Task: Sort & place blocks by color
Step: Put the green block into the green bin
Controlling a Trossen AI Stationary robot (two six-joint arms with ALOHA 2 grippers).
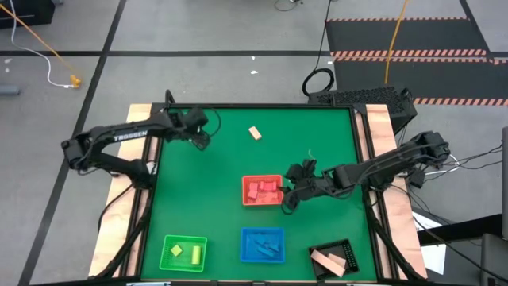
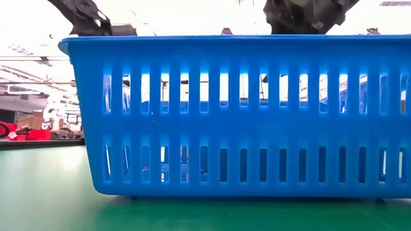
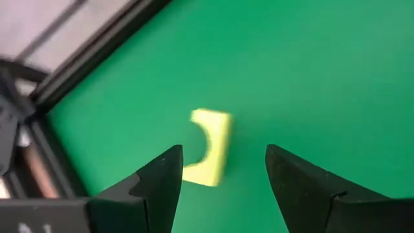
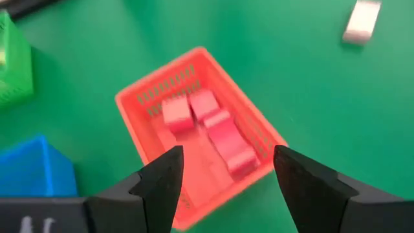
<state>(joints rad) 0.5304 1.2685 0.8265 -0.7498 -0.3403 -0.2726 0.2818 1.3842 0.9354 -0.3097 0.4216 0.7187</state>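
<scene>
1. Two blocks lie outside the trays as far as you can see: a yellow arch block (image 3: 208,145) and a tan block (image 1: 255,133) on the green table (image 1: 317,143). I judge the sort mostly done.
2. Your left gripper (image 3: 223,175) hangs over the yellow arch block with its jaws spread and empty. The block lies on the mat just ahead of the fingertips, nearer the left one and not quite centred in the gap, touching neither finger.
3. Your right gripper (image 4: 226,171) hovers above the red tray (image 4: 139,97), jaws spread and holding nothing. The tray sits beneath and ahead of the gap.
4. The red tray holds several pink-red blocks (image 4: 213,129) lying flat.
5. The green tray (image 1: 184,252) holds two yellow blocks (image 1: 176,251), so the arch should belong there.
6. The blue tray (image 1: 263,245) holds blue blocks (image 1: 262,246); you cannot count them. It fills the low view.
7. The black tray (image 1: 333,260) holds tan blocks (image 1: 325,260), so the loose tan block, well apart from both sets of jaws, likely goes there.
</scene>
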